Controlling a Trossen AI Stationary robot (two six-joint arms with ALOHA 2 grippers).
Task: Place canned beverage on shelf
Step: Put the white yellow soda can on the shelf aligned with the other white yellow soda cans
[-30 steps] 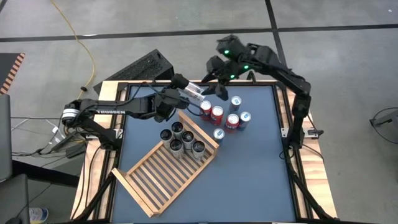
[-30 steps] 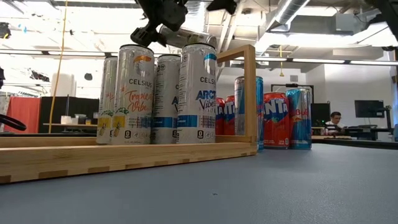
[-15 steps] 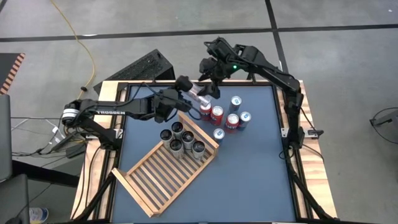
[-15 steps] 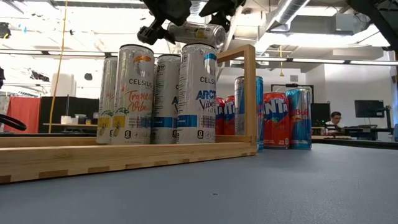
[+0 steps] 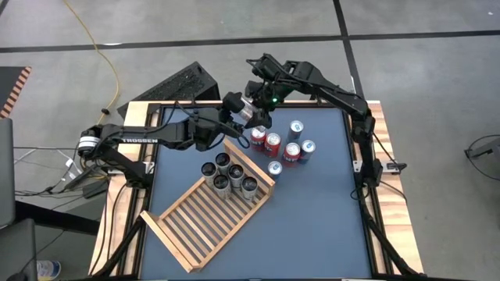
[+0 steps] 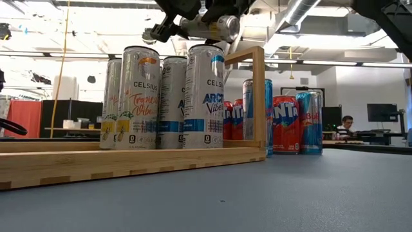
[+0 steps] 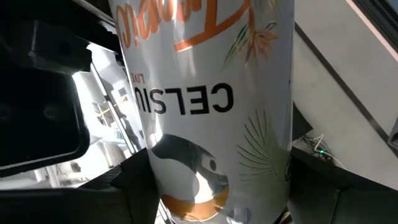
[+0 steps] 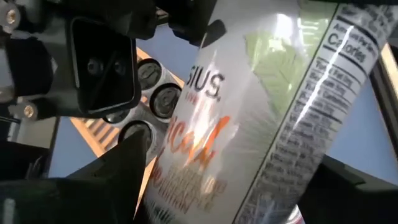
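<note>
A white Celsius can (image 5: 249,116) hangs roughly level in the air above the far corner of the wooden shelf (image 5: 205,224), with my left gripper (image 5: 233,112) shut on it. My right gripper (image 5: 260,100) has come in from the far right. It is open, and its fingers stand on either side of the same can (image 8: 249,118); I cannot tell whether they touch it. Several tall cans (image 5: 231,176) stand upright at the shelf's far end. My left gripper pinches the can's round side wall (image 7: 211,186) between its two fingers, near one end. It comes in about level from the table's left. The can sticks out beyond the fingers toward the right (image 6: 212,28), lying about level and lifted clear of the cans below.
Red and blue cans (image 5: 283,145) stand in a cluster on the blue table just right of the shelf's far corner. The shelf lies slantwise across the table's left half. Bare table surface (image 5: 328,211) spreads at the near right.
My right gripper has come down and toward the table's left, up to the held can. My left gripper has tipped the can from slanting to about level and raised it slightly.
</note>
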